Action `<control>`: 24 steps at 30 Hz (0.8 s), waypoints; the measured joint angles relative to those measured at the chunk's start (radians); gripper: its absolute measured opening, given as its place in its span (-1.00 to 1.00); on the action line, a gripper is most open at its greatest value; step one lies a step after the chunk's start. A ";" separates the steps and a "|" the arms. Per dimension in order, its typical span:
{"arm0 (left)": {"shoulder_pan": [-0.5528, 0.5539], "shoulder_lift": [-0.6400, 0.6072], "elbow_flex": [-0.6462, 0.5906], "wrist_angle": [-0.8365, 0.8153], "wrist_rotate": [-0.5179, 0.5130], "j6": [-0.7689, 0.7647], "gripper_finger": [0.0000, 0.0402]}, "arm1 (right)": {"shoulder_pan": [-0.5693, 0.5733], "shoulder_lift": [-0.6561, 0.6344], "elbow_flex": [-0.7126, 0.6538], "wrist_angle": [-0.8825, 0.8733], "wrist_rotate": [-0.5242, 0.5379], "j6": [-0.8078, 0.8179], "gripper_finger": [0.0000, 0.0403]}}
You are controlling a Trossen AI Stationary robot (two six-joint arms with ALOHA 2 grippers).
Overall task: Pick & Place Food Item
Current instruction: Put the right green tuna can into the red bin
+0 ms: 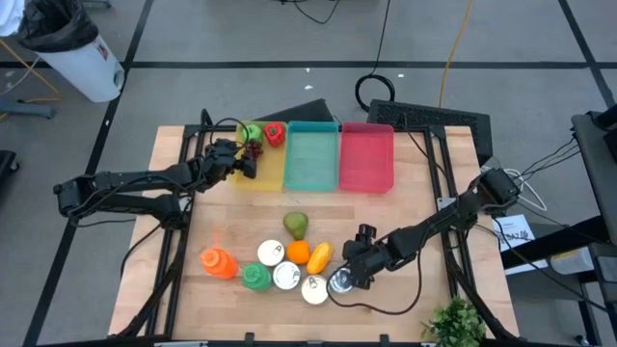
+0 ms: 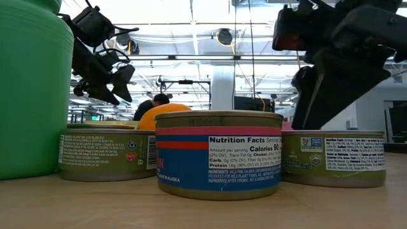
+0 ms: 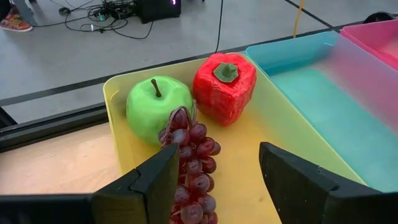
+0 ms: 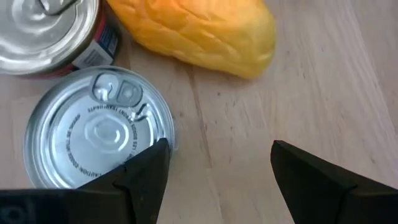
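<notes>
Near edge: a small green plant [image 1: 453, 323] is sitting at the table's [image 1: 415, 299] front right corner.
Front cluster: tins and bottles are standing together on the wood — an orange bottle [image 1: 218, 261], a green bottle [image 1: 255, 278], and several cans, among them a silver-topped can [image 1: 340, 281] at the right end of the row.
Low view of cluster: a blue-and-red labelled can [image 2: 218, 154] is facing the camera with olive-labelled cans either side (the nutrition panel is legible).
Right gripper: the right gripper [image 1: 359, 271] is hovering just beside the silver-topped can [image 4: 99, 134], its fingers [image 4: 140, 177] spread apart with only bare wood between them, gripping nothing.
Beside it: a yellow mango-like fruit [image 1: 319, 256] is lying next to an orange [image 1: 298, 253]; a green pear [image 1: 296, 225] is standing a little farther back.
Far row: three trays are sitting side by side — yellow tray [image 1: 268, 176], teal tray [image 1: 312, 159], pink tray [image 1: 366, 157].
Food in yellow tray: a green apple [image 3: 158, 109] and a red pepper [image 3: 224, 87] are touching at the far end, with a bunch of dark red grapes [image 3: 193, 165] lying against the apple.
Left gripper: the left gripper [image 1: 245, 159] is hanging over the yellow tray, its jaws parted, one either side of the grapes and clear of them.
</notes>
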 joint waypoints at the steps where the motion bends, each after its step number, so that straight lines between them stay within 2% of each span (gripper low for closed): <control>1: 0.000 0.000 0.000 0.000 0.000 0.000 0.13 | 0.000 0.001 0.000 0.000 0.000 0.000 0.30; 7: 0.000 0.000 0.000 0.000 0.000 0.000 0.13 | -0.001 0.001 -0.006 -0.028 0.059 -0.005 0.30; 14: 0.000 0.000 0.000 0.000 0.000 0.000 0.13 | -0.027 -0.004 -0.083 0.003 0.119 0.064 0.30; 24: 0.000 0.000 0.000 0.000 0.001 -0.003 0.13 | -0.032 0.002 -0.148 0.025 0.132 0.102 0.30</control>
